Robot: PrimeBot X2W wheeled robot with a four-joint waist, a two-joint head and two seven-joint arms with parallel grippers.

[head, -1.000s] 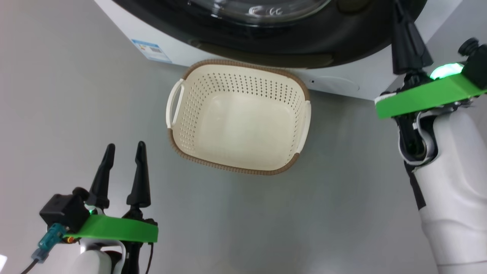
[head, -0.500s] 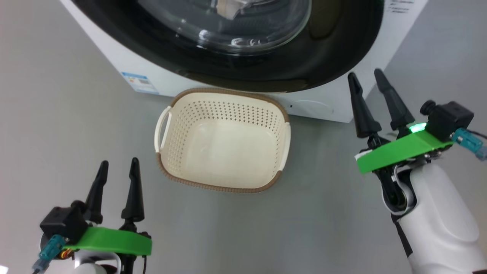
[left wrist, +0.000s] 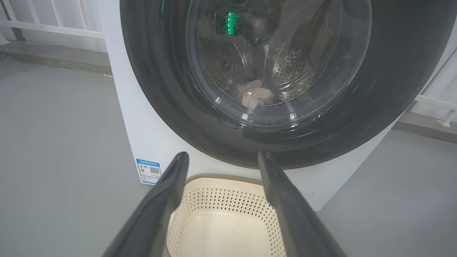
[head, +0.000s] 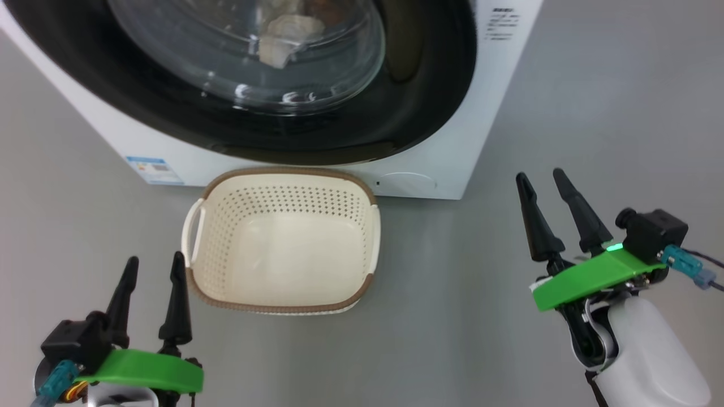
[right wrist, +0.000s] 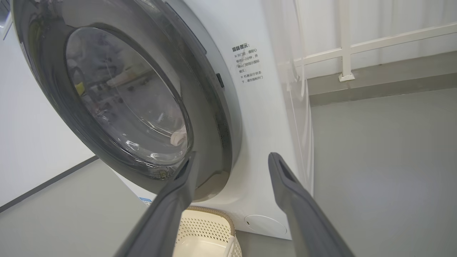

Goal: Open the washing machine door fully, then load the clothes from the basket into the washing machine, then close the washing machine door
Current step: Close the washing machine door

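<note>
The washing machine (head: 481, 113) sits on the grey floor (head: 594, 85), and its door (head: 418, 85) looks shut flat against the front, black rim and glass bowl facing the robot. Through the glass a crumpled cream piece of the clothes (head: 283, 34) lies low in the steel drum; the left wrist view shows it too, sitting at the bottom behind the glass. Can't really make out any blue fabric in there, the glass is too reflective.

The basket (head: 283, 195) sits on the floor right in front of the machine, just below the door, with its bare cream bottom showing. A blue label sticker (head: 154, 169) is on the machine's lower front corner, just left of the basket.

The left gripper (head: 156, 259) hangs low, near the basket's left corner but not touching it, fingers spread wide with nothing between them. The right gripper (head: 539, 174) is off to the right of the machine, well apart from the basket, also spread wide and holding nothing.
</note>
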